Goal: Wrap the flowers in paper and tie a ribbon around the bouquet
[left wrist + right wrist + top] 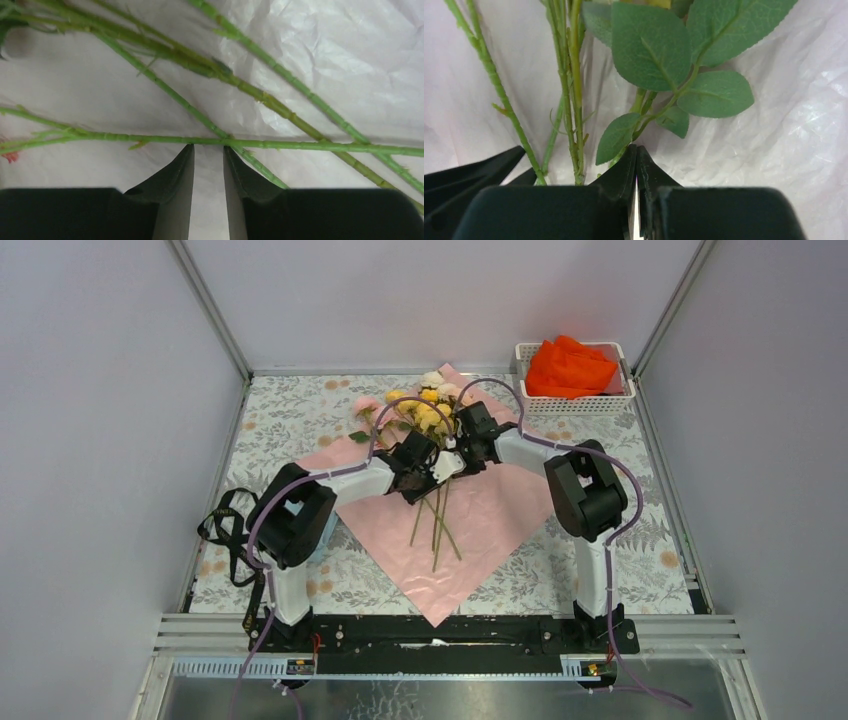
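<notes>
Pale grey walls [100, 390] close in three sides — evenly lit. A floral-print tablecloth [290, 410] covers the table; a white basket [575, 405] holds orange cloth [570, 368].

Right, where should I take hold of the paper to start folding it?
Probably by the near corner of the paper, coming in low from the near edge. It lies flat as a diamond, that tip lies bare, and the flower stems stop short of it.

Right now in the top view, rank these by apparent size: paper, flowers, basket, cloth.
1. paper, by far the largest.
2. flowers and basket: unsure. The bunch is longer but thin and partly hidden.
3. cloth, smallest, inside the basket.
</notes>
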Robot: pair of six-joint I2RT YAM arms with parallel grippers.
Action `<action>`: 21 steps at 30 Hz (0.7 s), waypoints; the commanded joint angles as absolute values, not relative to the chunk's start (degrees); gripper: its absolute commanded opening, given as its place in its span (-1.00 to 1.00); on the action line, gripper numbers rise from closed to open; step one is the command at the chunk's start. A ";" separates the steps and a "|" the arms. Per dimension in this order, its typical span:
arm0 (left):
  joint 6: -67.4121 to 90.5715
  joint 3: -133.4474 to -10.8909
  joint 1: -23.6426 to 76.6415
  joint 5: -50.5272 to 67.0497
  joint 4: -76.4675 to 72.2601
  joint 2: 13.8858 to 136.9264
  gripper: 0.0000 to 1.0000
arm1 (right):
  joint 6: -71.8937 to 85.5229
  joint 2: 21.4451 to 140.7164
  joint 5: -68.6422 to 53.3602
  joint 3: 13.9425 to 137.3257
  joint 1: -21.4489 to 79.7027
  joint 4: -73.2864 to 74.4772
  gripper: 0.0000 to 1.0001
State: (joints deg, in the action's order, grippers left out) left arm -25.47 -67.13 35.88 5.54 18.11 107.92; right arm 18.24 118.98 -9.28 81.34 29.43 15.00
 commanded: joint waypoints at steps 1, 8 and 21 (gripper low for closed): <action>-27.27 -70.32 36.39 5.77 19.39 106.70 -0.31 | 16.38 119.40 -7.27 86.06 29.81 16.47 -0.86; -33.64 -66.45 29.94 8.99 25.23 97.65 -0.17 | 13.14 114.09 -4.29 84.11 23.86 18.52 -0.68; -21.17 -92.47 15.33 -4.75 24.80 123.31 -0.30 | 13.41 131.23 -2.47 106.19 22.14 21.68 -0.65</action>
State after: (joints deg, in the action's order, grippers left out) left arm -24.43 -87.96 15.03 -0.60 24.51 117.95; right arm 13.65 126.08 -2.11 100.07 21.26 20.32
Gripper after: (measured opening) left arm 0.350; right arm 0.179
